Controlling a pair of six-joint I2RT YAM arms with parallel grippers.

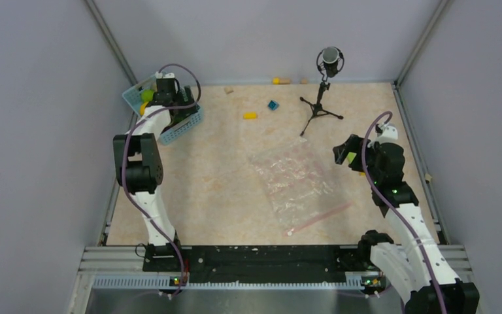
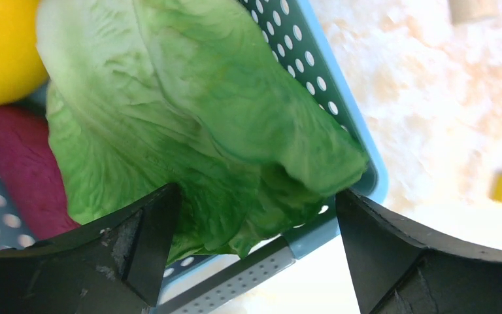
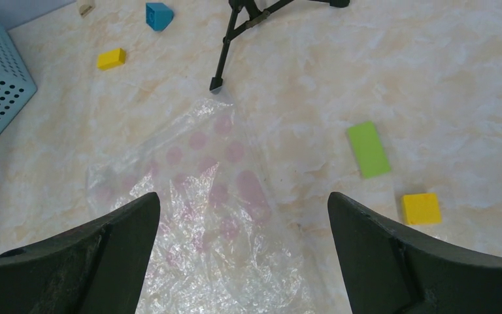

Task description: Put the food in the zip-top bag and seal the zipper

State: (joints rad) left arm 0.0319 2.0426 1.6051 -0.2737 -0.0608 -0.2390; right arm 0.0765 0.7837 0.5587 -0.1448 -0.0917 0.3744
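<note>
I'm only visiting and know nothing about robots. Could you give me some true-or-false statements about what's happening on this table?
1. The lettuce lies in the blue basket. True.
2. The food is inside the zip-top bag. False: the bag lies flat mid-table with no food showing in it.
3. The left gripper is open just over the lettuce. True.
4. The right gripper is shut on the bag. False: it is open above the bag, holding nothing.

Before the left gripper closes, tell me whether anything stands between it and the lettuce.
Nothing visible does. The left gripper is open, with the lettuce between its fingers; only the basket rim lies under the leaf tip.
</note>
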